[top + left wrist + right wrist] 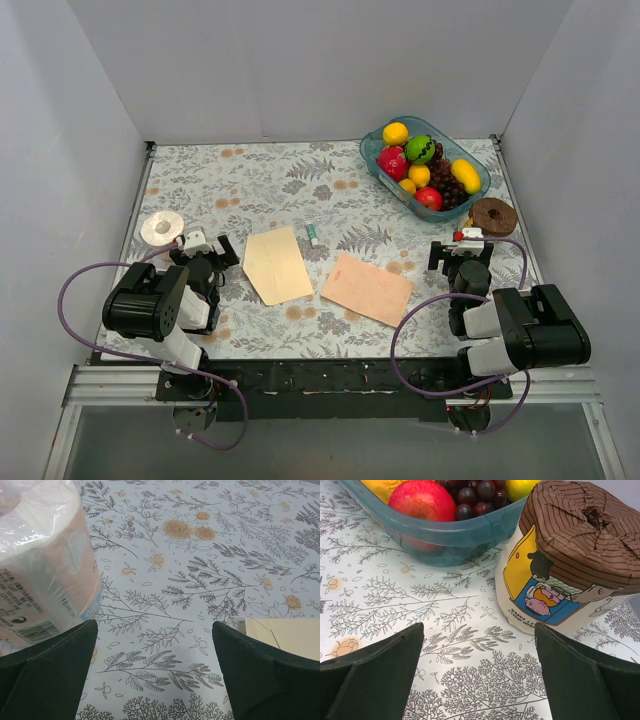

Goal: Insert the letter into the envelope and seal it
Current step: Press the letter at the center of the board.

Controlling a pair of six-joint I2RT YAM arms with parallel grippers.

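The letter (pixel 367 289) lies flat by the tabletop's (pixel 260 190) near edge, long axis slanting crosswise, left of the wide-spread, empty right gripper (pixel 479 630). Slightly farther, the envelope (pixel 277 265) lies beside the wide-spread left gripper (pixel 155 627), to its right, long axis near-to-far, pointed side leftward

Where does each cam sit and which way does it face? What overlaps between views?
Top external: above and behind the robot, looking down at the table, letter and envelope; left arm and right arm show.
Left wrist: low over the table, facing a wrapped roll; open left claw's gap is right of it.
Right wrist: low, facing the fruit tub and brown-capped roll; open right claw shows.
Shared: top and left wrist both catch the envelope.
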